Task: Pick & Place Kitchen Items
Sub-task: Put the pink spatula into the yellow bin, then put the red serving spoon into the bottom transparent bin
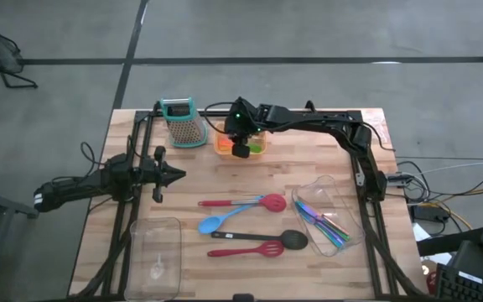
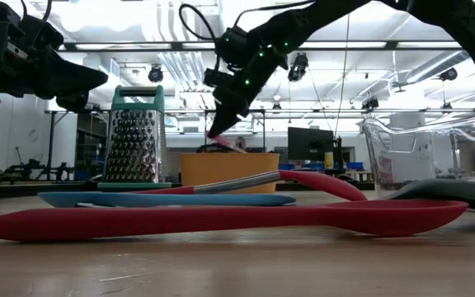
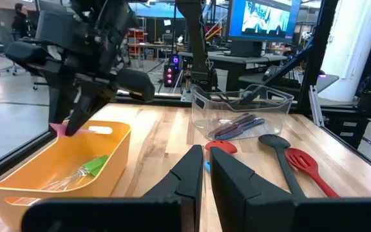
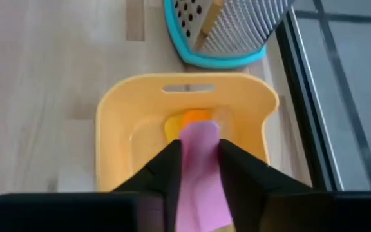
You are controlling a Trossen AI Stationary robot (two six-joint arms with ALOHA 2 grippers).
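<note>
Fingers (image 4: 197, 164) pinch pink piece (image 4: 201, 174)

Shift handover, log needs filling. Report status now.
Right gripper over orange tray, pink piece between its jaws. Left gripper shut, idle at table's left. Box grater beside tray, clear of the drop.

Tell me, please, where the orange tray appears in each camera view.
High view: orange tray at the far edge, under the right gripper.
Low view: centre, behind the spoons.
Left wrist view: lower left.
Right wrist view: centre.
Shared landmark: box grater, beside the tray; not in the left wrist view.
</note>
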